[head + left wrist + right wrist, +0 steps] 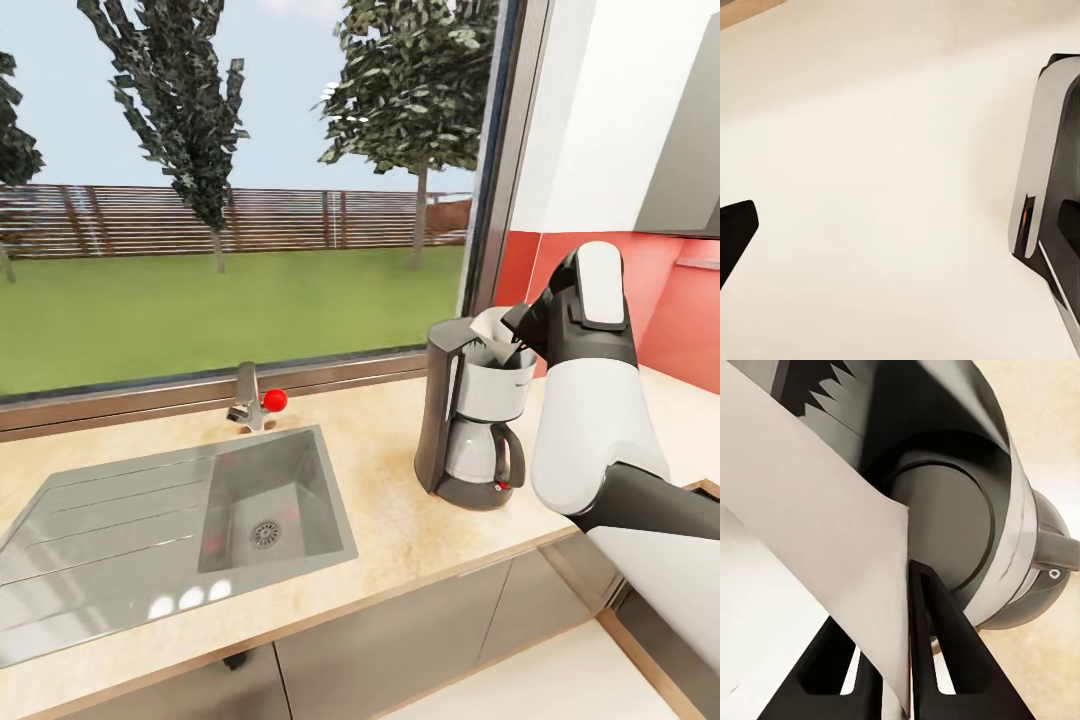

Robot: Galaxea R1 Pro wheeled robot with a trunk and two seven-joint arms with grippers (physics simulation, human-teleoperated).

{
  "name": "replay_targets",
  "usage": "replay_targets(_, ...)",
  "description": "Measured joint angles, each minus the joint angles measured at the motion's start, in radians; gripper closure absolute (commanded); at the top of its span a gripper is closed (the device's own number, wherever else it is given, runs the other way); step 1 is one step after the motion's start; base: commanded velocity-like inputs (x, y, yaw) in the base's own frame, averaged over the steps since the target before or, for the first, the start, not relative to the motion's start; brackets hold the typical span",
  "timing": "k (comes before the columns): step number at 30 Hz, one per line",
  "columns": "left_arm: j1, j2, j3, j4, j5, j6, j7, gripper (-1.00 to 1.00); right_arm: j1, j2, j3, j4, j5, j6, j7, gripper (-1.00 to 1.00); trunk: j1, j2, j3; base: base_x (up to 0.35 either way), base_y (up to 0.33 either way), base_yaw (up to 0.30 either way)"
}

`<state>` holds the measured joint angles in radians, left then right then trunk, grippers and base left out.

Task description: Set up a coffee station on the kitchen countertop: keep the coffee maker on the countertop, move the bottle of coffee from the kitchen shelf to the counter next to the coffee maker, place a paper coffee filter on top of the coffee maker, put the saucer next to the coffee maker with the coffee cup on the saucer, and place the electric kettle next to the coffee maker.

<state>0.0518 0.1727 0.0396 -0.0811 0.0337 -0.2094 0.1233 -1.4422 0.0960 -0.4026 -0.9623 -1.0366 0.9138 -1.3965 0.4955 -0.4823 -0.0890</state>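
right gripper (896, 675) pinching the paper coffee filter (817, 547) over my coffee maker (472, 415); left gripper (735, 236) mostly cropped, can't tell its state.

A tap (248, 398) with a red knob (275, 400) stands below the window (240, 190).

One coffee maker (473, 415), one paper coffee filter (497, 330), one sink (170, 530), one tap (250, 400).

Broad bare tabletop (390, 520) between coffee maker (470, 415) and sink (180, 530), open for passing. Above the coffee maker, blocked by right arm (590, 420) and paper coffee filter (497, 330). Behind it, window frame (500, 170).
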Motion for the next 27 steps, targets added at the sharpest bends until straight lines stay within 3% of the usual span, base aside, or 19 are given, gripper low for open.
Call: replay_targets(27, 0.000, -0.001, 0.001, 0.000, 0.000, -0.001, 0.000, -1.00, 0.001, -0.023, 0.000, 0.001, 0.003, 0.000, 0.000, 1.00, 0.000, 0.000, 0.000, 0.015, -0.007, 0.000)
